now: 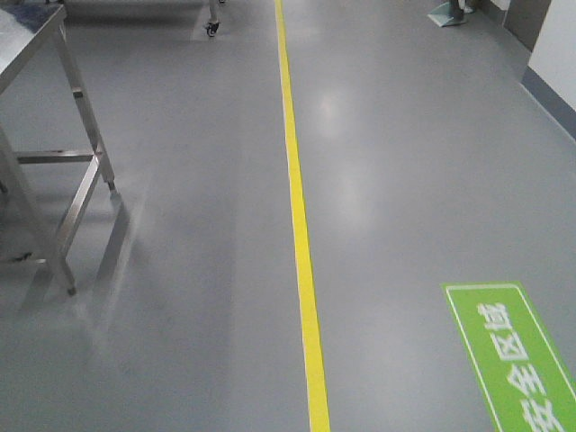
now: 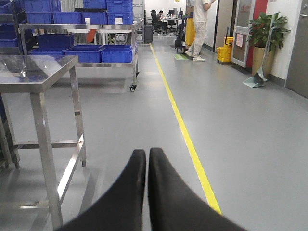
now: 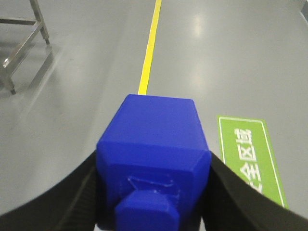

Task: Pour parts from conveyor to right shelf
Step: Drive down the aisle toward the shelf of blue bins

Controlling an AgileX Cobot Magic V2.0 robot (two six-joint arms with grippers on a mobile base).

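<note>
The right gripper (image 3: 154, 156) clamps the blue part (image 3: 154, 125) between its fingers above the floor, with the yellow line (image 3: 150, 43) at 12 o'clock. The left gripper (image 2: 147, 159) is closed on nothing, its fingers touching, with the table (image 2: 33, 67) at 10 o'clock.

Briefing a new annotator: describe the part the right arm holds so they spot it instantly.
Over the grey floor with its yellow line and green sign, the right gripper is shut on a bright-blue block. It is roughly cubic with a short knob facing the camera, the only blue thing between the black fingers.
</note>
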